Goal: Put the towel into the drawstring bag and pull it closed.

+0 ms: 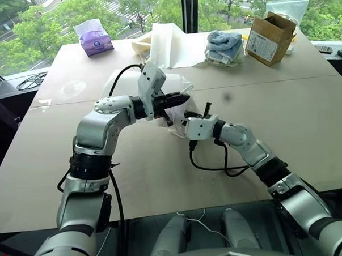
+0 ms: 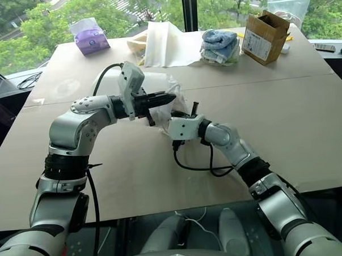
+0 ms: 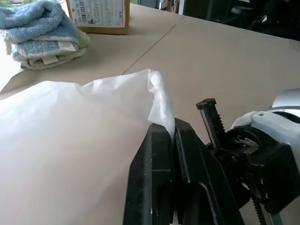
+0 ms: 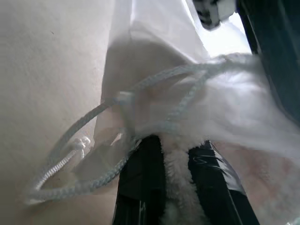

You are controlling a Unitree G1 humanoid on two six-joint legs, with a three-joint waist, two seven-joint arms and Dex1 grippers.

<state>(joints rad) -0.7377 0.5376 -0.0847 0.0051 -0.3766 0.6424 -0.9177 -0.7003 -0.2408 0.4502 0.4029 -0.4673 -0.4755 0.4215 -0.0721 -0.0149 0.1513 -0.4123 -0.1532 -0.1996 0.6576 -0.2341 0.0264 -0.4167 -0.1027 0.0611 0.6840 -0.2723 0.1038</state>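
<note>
— Holding the drawstring bag [image 3: 84, 117] by its rim, the left gripper [image 3: 174, 140] had both black fingers pressed together on a fold of the thin white fabric at the mouth, mid-table, well near of the light blue towels [image 1: 224, 46] and the cardboard box [image 1: 272, 35] at the far edge.

— And the towel?

— The towel [image 4: 180, 187] sat pinched between the fingers of the right gripper [image 4: 180, 154], which was clamped on its fluffy cream pile right at the bag's opening, just right of the left gripper. The drawstrings [image 4: 93, 145] hung loose in loops in front of it.

— So which step was that?

— By the look of it, the insertion: towel at the mouth, not yet clearly inside. How far the fabric had gone past the rim could not be told.

— What did the next move call for?

— Probably pushing the towel deeper while the left gripper kept the rim lifted, then letting go of it without dragging it back out. Only after that could the cords be caught and drawn tight. They lay close enough to snag a finger.
</note>
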